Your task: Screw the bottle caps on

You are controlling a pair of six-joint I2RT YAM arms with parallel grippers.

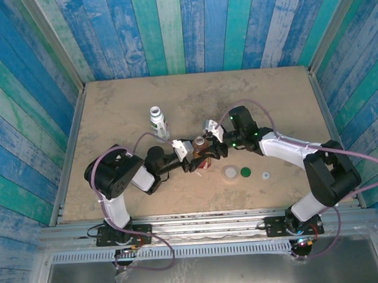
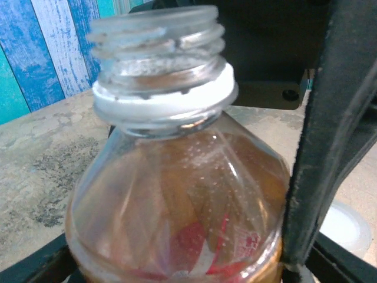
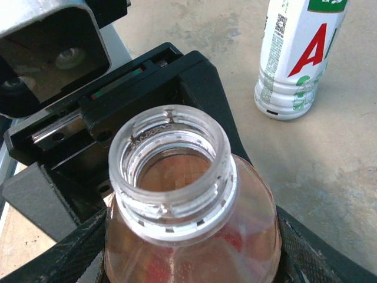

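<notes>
Right claw [image 1: 210, 148] grips the uncapped amber bottle [image 3: 177, 236], its 2 fingers [image 3: 318, 259] pressed against the sides. Left claw [image 1: 191, 155] straddles the same bottle from the opposite side; whether it clamps cannot be told. Just near of the right claw lie 3 caps: whitish cap [image 1: 230, 173], green cap [image 1: 245, 172], tiny cap [image 1: 266, 174]. The white-labelled bottle [image 1: 157, 122] stands beyond the left claw.

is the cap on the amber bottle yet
Off. The amber bottle shows a bare, open threaded neck; the caps lie loose on the table.
</notes>
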